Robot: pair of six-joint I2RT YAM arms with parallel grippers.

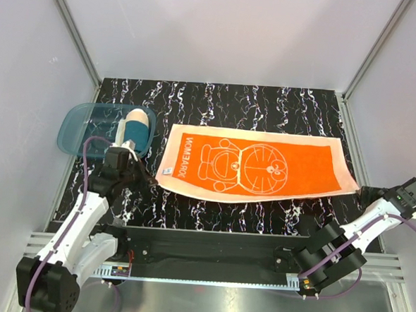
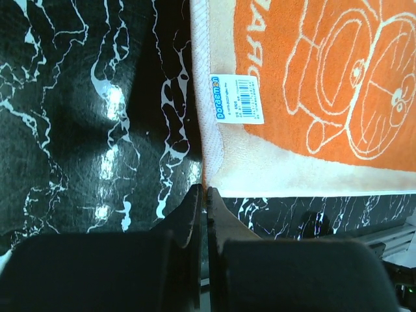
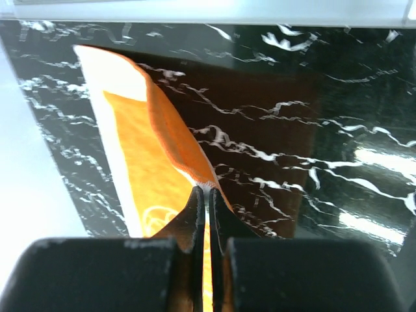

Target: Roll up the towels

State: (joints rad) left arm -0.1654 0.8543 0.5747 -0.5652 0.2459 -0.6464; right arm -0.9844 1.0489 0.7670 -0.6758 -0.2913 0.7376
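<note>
Black marble table [image 1: 268, 103]: orange towel [image 1: 253, 166] spread flat, print up, unrolled. Blue tray [image 1: 75, 130] far left, holding rolled teal towel [image 1: 134, 128]. Right gripper [image 3: 207, 192] pinched on raised right-end corner, likely to start rolling. Left gripper [image 2: 203, 195] closed at near-left corner; hold on cloth unclear.

Black marbled tabletop [image 1: 261, 209], pale walls [image 1: 223, 29], aluminium frame posts [image 1: 73, 27]
</note>
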